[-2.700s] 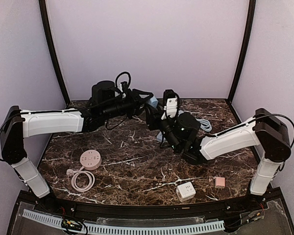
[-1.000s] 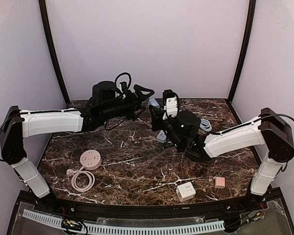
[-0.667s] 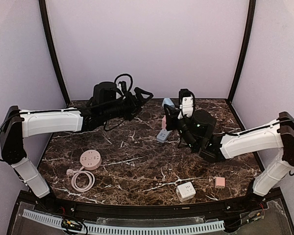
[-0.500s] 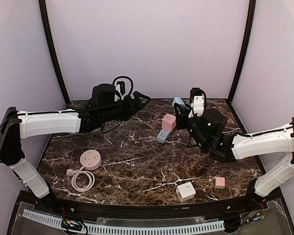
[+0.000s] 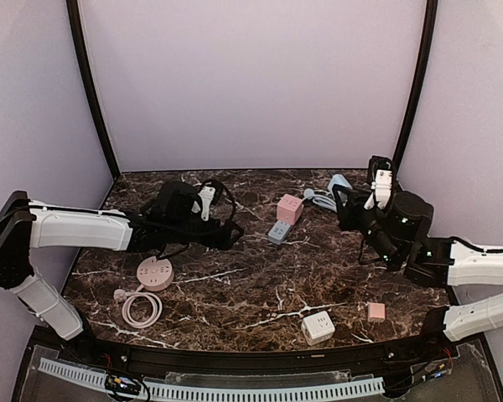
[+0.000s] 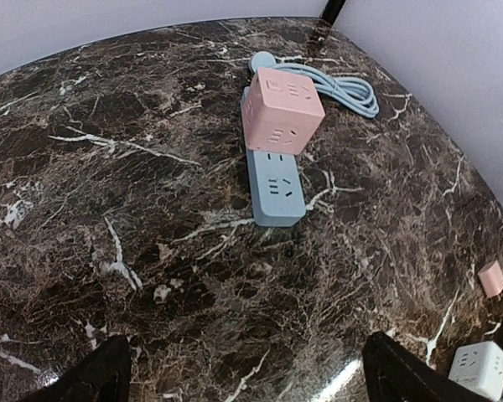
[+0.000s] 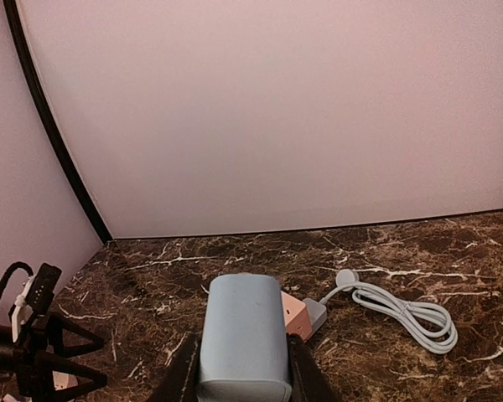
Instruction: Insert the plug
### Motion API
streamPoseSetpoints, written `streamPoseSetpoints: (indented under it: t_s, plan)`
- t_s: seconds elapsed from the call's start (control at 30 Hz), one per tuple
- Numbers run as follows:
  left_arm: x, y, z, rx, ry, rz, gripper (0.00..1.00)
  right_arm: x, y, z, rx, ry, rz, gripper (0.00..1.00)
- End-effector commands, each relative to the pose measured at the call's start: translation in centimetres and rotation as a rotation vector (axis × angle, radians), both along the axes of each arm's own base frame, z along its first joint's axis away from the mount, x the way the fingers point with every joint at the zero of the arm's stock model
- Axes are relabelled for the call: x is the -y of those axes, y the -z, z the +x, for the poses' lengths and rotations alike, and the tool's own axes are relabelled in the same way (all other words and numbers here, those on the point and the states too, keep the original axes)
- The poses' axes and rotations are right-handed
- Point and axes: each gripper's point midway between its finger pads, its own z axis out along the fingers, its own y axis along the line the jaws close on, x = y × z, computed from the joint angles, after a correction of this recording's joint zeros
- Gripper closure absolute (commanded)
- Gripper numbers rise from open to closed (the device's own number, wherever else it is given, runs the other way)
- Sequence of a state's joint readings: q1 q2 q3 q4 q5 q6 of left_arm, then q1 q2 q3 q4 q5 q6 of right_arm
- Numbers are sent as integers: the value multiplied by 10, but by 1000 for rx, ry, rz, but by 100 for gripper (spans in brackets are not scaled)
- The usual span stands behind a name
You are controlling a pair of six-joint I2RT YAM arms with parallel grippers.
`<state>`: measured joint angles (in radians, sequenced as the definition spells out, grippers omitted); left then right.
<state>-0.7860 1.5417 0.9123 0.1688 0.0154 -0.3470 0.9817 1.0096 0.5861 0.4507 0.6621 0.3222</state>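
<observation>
My right gripper (image 7: 243, 373) is shut on a light blue rounded plug (image 7: 243, 335), held up in the air at the right rear (image 5: 339, 182). Its prongs are hidden. A pink cube socket (image 5: 289, 207) sits plugged onto a blue-grey power strip (image 5: 277, 231) on the marble table, with the strip's pale cable (image 5: 323, 199) coiled behind. In the left wrist view the cube (image 6: 281, 109) and strip (image 6: 274, 184) lie ahead of my left gripper (image 6: 251, 381), which is open and empty, low over the table (image 5: 225, 233).
A round pink socket (image 5: 155, 272) with its coiled cord (image 5: 141, 308) lies front left. A white cube socket (image 5: 318, 327) and a small pink adapter (image 5: 375, 311) sit near the front edge. Pale walls close in the back and sides.
My right arm has drawn back to the right with the light blue plug, uncovering the pink cube and strip. My left arm has dropped low and pulled back toward the left.
</observation>
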Motion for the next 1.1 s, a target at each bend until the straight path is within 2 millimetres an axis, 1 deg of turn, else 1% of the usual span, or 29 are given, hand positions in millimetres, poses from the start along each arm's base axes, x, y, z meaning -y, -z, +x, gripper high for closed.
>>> streamPoseSetpoints:
  t_s: [0.0, 0.03, 0.07, 0.1, 0.13, 0.17, 0.2, 0.23, 0.27, 0.37, 0.43, 0.5, 0.53, 0.6, 0.63, 0.67, 0.7, 0.83, 0.97, 1.03, 1.07]
  plan:
    - [19, 28, -22, 28, 161, 166, 4, 11, 8, -10, -61, -21, -2, 100]
    - [19, 34, -20, 34, 151, 200, 3, 12, 7, -12, -67, -27, -2, 100]
    - [25, 40, -20, 27, 160, 216, 2, 13, 6, -13, -71, -31, -1, 100]
    - [28, 45, -20, 16, 169, 230, 2, 15, 5, -15, -71, -34, 1, 100]
    - [36, 51, -19, 5, 182, 240, 1, 16, 4, -16, -71, -36, 3, 100]
    - [40, 55, -20, -2, 193, 250, 1, 18, 4, -17, -71, -37, 3, 100]
    - [48, 59, -18, -5, 203, 259, 1, 19, 3, -18, -70, -38, 5, 100]
    - [50, 63, -19, -10, 211, 275, 1, 19, 3, -19, -70, -41, 5, 100]
    - [58, 66, -17, -9, 219, 284, 1, 19, 2, -20, -69, -45, 3, 100]
    - [66, 75, -14, -20, 235, 326, 1, 18, 2, -21, -69, -56, 3, 100]
    - [75, 76, -9, -10, 235, 329, 1, 17, 2, -22, -68, -65, 1, 100]
    - [81, 75, 1, 8, 216, 331, 3, 16, 1, -23, -67, -72, 0, 100]
    - [85, 77, 10, 20, 196, 342, 4, 16, 1, -23, -68, -75, -1, 100]
    - [93, 81, 19, 36, 189, 351, 6, 16, 1, -24, -68, -80, 0, 100]
    - [95, 90, 20, 33, 194, 362, 6, 17, 1, -25, -67, -81, 0, 100]
    - [100, 86, 27, 57, 187, 352, 8, 19, 0, -26, -65, -81, 3, 100]
    - [106, 88, 33, 68, 179, 348, 9, 20, 1, -26, -63, -79, 5, 100]
    - [115, 94, 53, 105, 133, 376, 17, 24, 1, -29, -65, -81, 8, 100]
    - [123, 97, 70, 130, 97, 399, 36, 28, 0, -31, -60, -79, 11, 100]
    - [124, 98, 79, 146, 66, 413, 43, 30, 0, -32, -59, -77, 12, 100]
    - [123, 98, 81, 150, 58, 417, 44, 31, 0, -33, -58, -77, 15, 100]
